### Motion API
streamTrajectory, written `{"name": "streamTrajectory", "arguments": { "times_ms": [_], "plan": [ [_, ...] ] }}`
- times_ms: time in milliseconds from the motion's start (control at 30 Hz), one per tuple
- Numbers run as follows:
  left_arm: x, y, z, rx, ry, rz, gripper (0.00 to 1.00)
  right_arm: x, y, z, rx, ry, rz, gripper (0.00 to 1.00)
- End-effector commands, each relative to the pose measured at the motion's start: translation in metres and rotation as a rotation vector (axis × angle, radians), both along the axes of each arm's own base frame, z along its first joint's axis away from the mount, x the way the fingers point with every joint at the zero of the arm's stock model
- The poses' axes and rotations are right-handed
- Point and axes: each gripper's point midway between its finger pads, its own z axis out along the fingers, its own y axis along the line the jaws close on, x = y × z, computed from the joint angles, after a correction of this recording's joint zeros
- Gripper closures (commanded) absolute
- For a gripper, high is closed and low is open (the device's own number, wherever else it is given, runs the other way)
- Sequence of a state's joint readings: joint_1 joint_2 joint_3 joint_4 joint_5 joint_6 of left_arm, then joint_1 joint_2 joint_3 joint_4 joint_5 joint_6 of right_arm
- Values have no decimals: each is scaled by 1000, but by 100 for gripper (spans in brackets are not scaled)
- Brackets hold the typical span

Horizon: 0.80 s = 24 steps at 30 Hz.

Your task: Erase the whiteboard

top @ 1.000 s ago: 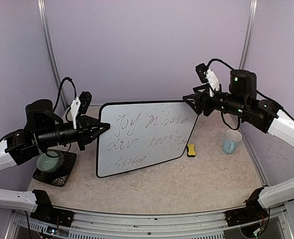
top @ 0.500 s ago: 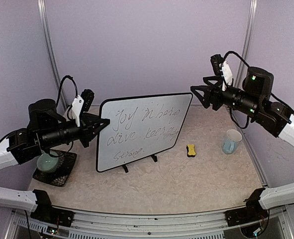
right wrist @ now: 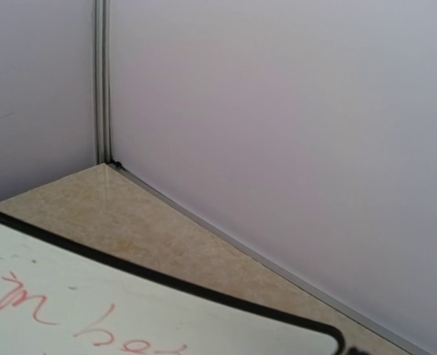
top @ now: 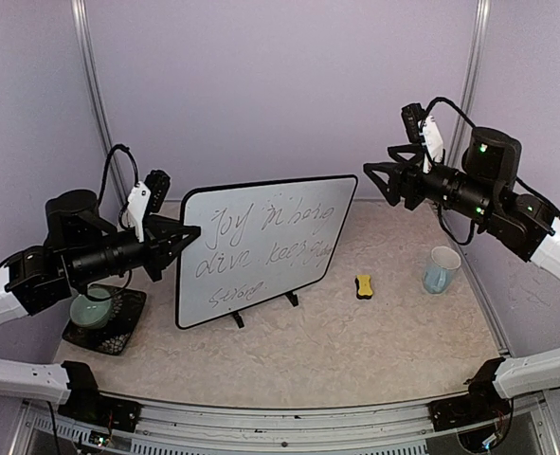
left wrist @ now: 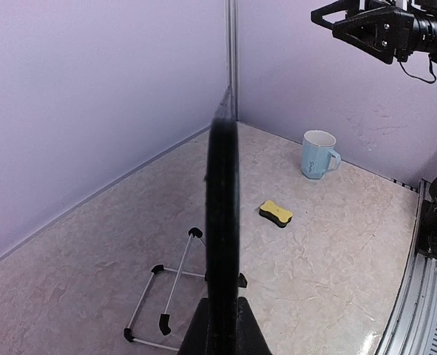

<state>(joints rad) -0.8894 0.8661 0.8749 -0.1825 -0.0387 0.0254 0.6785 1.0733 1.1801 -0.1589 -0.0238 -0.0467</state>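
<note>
The whiteboard stands tilted back on its wire stand, with handwriting across its face. My left gripper is shut on the board's left edge. In the left wrist view the board's black rim runs edge-on between the fingers of the left gripper. My right gripper hangs open in the air, up and to the right of the board's top right corner, touching nothing. The right wrist view shows the board's top edge but none of its own fingers. The yellow sponge eraser lies on the table right of the board.
A light blue mug stands at the right near the wall, and shows in the left wrist view. A teal cup on a black mat sits at the left under my left arm. Lilac walls close in the back and sides.
The board went from hiding the feet of its stand to leaving them in view. My right gripper left its top right corner and rose to the right. The left gripper and board shifted slightly left.
</note>
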Motion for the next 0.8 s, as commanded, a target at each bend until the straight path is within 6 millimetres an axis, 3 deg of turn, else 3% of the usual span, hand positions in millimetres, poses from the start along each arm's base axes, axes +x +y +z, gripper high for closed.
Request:
{"name": "streamTrajectory", "arguments": {
  "times_ms": [0, 267, 500, 767],
  "plan": [
    [-1, 27, 58, -182, -116, 84, 100, 2, -3, 4, 9, -8, -15, 27],
    [-8, 46, 26, -227, -44, 128, 100, 2, -2, 2, 10, -2, -10, 27],
    [-11, 46, 4, -241, 12, 138, 100, 2, -1, 4, 16, -4, -3, 27],
    [12, 65, -26, -182, 38, 380, 98, 0, -1, 4, 17, -4, 5, 27]
  ]
}}
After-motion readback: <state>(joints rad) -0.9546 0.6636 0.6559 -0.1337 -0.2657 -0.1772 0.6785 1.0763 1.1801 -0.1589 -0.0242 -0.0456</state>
